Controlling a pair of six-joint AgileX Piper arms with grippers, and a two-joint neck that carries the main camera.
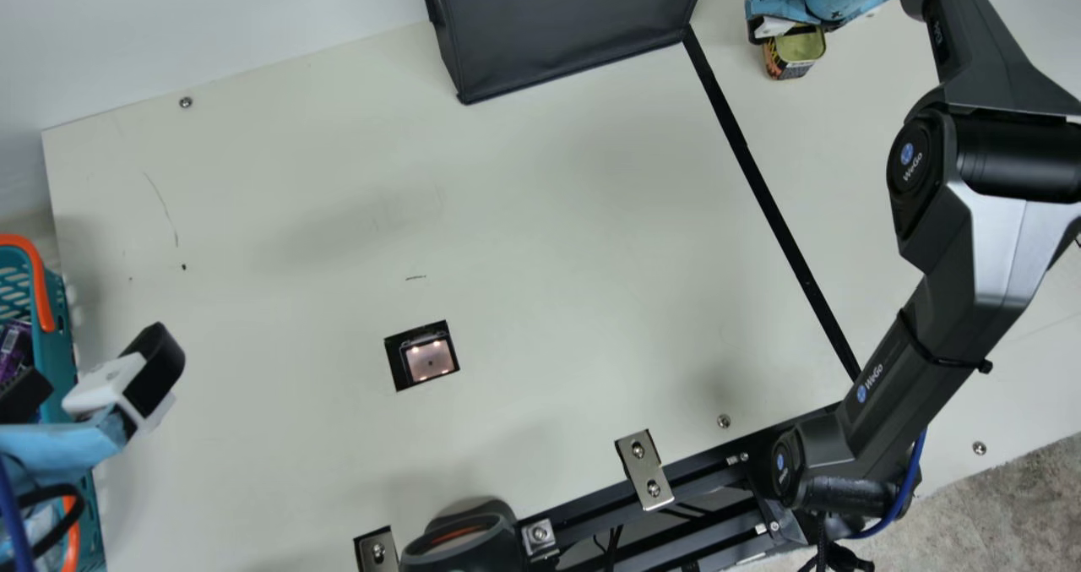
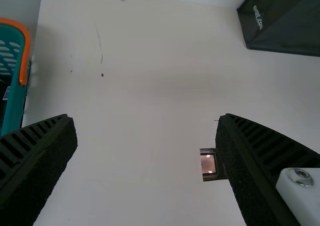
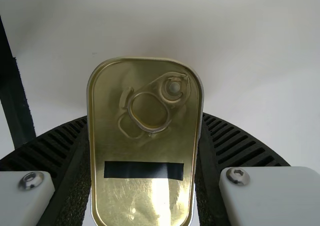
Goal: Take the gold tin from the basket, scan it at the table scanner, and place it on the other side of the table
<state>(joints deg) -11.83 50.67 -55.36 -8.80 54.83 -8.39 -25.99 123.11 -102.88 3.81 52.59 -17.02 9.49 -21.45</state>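
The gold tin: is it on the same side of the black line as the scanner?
No, the right arm's fingers hold the tin across the black line from the scanner.

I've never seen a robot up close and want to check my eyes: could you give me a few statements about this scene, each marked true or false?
1. The right claw is gripping the gold tin. True.
2. The left claw is holding a second tin. False: it is open, with nothing between its fingers.
3. The gold tin is over the table scanner. False: it is well away, across the black strip from the scanner.
4. The tin's lid has a pull tab. True.
5. The teal basket is on the robot's right. False: it is at the left edge of the table.
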